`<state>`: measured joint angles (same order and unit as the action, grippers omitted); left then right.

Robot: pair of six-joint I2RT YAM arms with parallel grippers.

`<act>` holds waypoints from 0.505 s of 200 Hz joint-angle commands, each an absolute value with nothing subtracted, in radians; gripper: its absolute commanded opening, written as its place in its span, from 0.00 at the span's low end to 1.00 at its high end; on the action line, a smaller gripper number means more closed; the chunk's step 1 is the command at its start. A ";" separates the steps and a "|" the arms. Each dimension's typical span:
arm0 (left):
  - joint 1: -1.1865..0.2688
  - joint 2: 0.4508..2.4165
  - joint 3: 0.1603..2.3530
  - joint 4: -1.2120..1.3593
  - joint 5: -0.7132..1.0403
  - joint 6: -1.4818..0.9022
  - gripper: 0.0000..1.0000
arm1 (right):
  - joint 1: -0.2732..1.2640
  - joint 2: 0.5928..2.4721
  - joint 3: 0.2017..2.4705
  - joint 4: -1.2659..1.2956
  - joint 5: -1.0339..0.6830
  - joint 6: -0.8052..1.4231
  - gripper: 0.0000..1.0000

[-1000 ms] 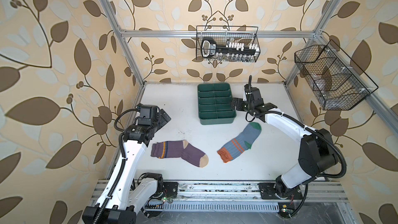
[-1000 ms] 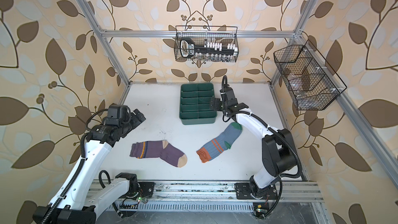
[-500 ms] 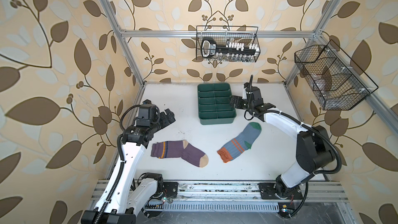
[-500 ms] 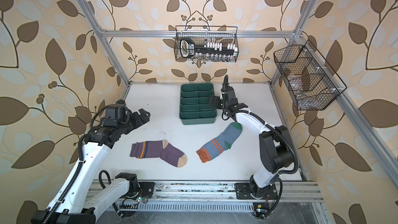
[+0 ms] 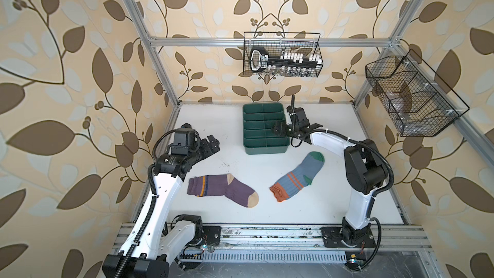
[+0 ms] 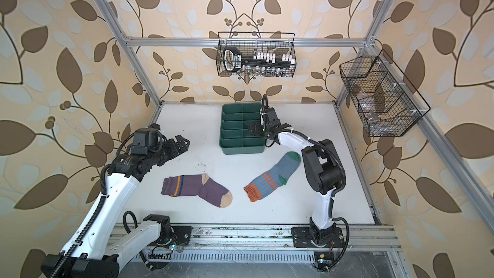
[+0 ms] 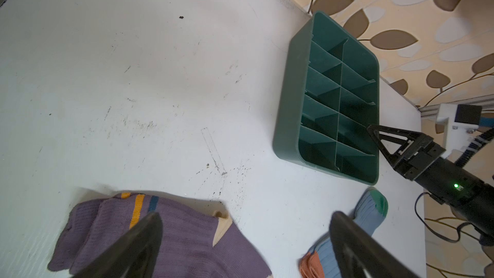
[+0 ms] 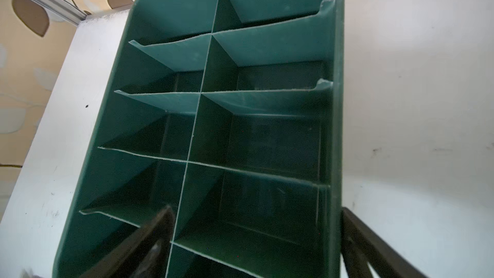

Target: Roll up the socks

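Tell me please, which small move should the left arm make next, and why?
Probably lower the left gripper onto the cuff of the purple sock: the jaws stand open and empty, that cuff lies nearest, and this sock and the grey-blue sock lie flat, unrolled.

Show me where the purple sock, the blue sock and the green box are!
purple sock [image 5: 222,189], in a top view, on its purple ribbed middle.
blue sock [image 5: 300,173], in a top view, on its blue ribbed middle.
green box [image 5: 266,150], in a top view, on its near outer wall.
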<state>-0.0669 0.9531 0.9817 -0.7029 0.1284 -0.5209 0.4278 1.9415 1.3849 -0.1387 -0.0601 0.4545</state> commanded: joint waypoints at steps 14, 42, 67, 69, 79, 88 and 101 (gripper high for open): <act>-0.077 0.945 0.979 -0.682 0.143 -0.494 0.99 | 0.503 2.014 1.492 -0.185 -0.043 0.436 0.93; -0.078 0.942 0.979 -0.684 0.142 -0.493 0.99 | 0.541 2.071 1.566 -0.211 -0.032 0.456 0.91; -0.081 0.942 0.980 -0.683 0.142 -0.491 0.99 | 0.581 2.105 1.612 -0.213 -0.023 0.479 0.90; -0.081 0.942 0.980 -0.683 0.141 -0.492 0.99 | 0.586 2.109 1.617 -0.214 -0.022 0.482 0.90; -0.083 0.942 0.980 -0.683 0.141 -0.491 0.99 | 0.600 2.120 1.632 -0.215 -0.019 0.485 0.90; -0.083 0.940 0.980 -0.683 0.141 -0.491 0.99 | 0.612 2.130 1.647 -0.222 -0.010 0.491 0.90; -0.084 0.939 0.980 -0.683 0.143 -0.490 0.99 | 0.622 2.145 1.664 -0.222 -0.013 0.499 0.91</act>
